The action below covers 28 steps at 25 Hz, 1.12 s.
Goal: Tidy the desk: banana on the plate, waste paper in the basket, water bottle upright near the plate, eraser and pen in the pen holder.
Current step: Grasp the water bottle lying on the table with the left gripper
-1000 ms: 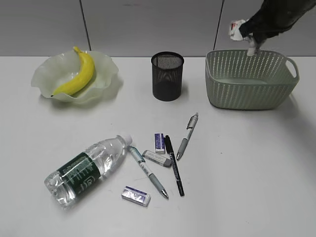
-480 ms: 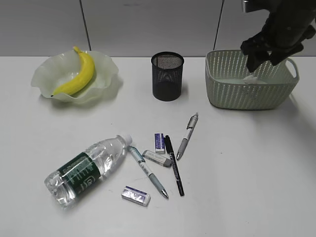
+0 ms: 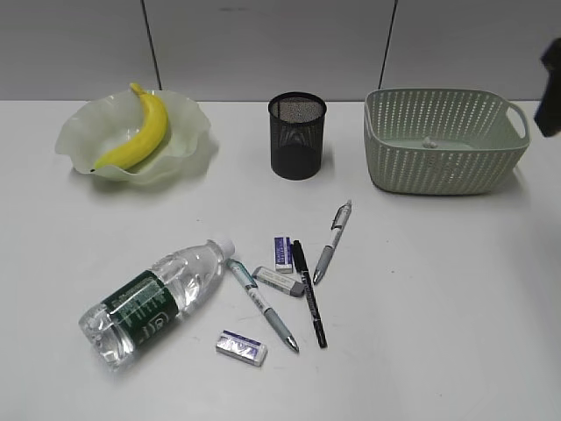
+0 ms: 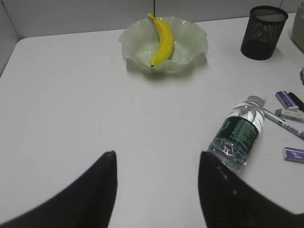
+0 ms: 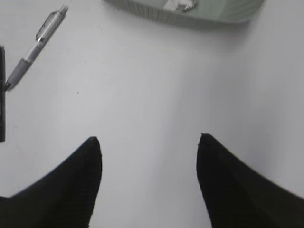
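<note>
We see the banana (image 3: 138,130) lying in the plate (image 3: 188,123) at 10 o'clock on the desk (image 3: 438,289). The pen holder (image 3: 297,136) stands at 12 o'clock, the basket (image 3: 445,140) at 2 o'clock. A bit of the waste paper (image 3: 429,142) shows inside the basket, just over its front wall.

The bottle (image 3: 158,300) lies on its side at 8 o'clock, cap toward the center. Just beside the cap we count three pens (image 3: 306,292) and three erasers (image 3: 242,348), all flat on the desk.

Left gripper (image 4: 156,159): fingers spread wide, nothing between them, above bare desk with the bottle at its 2 o'clock. Right gripper (image 5: 149,142): fingers likewise spread and empty, above bare desk, with the basket at its 12 o'clock and a grey pen (image 5: 35,45) at 10 o'clock.
</note>
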Motion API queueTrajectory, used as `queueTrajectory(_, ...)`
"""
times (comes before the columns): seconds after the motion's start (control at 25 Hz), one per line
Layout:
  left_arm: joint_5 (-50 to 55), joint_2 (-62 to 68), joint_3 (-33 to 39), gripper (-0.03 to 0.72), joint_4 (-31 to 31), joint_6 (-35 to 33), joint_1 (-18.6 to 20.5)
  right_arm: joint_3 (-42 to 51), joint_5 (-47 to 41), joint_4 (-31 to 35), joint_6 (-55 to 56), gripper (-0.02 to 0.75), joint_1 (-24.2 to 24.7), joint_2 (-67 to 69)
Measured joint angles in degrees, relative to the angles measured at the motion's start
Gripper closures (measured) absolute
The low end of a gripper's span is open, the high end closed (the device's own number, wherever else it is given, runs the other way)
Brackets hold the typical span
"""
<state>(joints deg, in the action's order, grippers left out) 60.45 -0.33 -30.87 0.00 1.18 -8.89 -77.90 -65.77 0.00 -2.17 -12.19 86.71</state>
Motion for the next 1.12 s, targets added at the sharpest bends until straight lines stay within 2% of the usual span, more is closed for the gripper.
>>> queueTrajectory(0.28, 0.0, 0.0, 0.0, 0.279, 0.3, 0.0, 0.0, 21.9, -0.8, 1.0, 0.1, 0.238, 0.0, -26.4)
queueTrajectory(0.52, 0.0, 0.0, 0.0, 0.280, 0.0, 0.0, 0.0, 35.9, -3.4, 0.9, 0.2, 0.238, 0.0, -51.3)
queueTrajectory(0.76, 0.0, 0.3, 0.0, 0.281, -1.4, -1.2, -0.1, 41.8, -2.5, 0.9, -1.2, 0.241, 0.0, -74.6)
queueTrajectory(0.88, -0.2, 4.2, -0.3, 0.281, -4.7, -5.3, -0.4, 44.0, -0.3, 0.9, -1.9, 0.241, 0.0, -83.8)
queueTrajectory(1.12, -8.8, 17.6, -1.6, 0.282, -13.5, -15.0, -0.5, 47.1, 1.6, 2.1, -2.9, 0.244, 0.0, -86.7)
